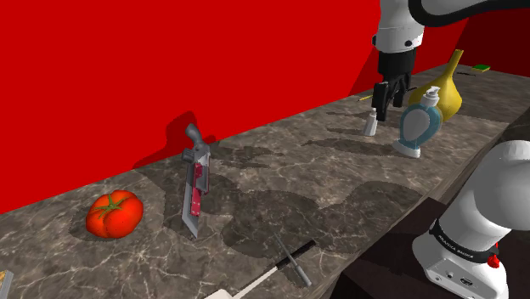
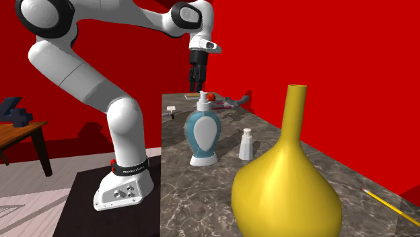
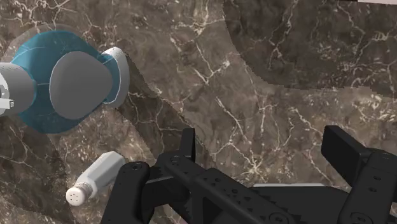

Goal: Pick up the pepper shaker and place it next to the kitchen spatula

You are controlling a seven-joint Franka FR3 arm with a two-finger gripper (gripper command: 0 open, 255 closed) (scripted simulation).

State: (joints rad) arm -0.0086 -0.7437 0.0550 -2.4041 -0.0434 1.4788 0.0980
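Marble counter (image 1: 340, 178), tomato (image 1: 113, 213), shaker (image 1: 371, 125), vase (image 1: 450, 93), maybe knife (image 1: 196, 183)

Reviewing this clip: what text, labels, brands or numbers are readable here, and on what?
Black band on the arm's base: small white lettering, too small to read.
Pepper shaker, blue dispenser, yellow vase: no text visible.
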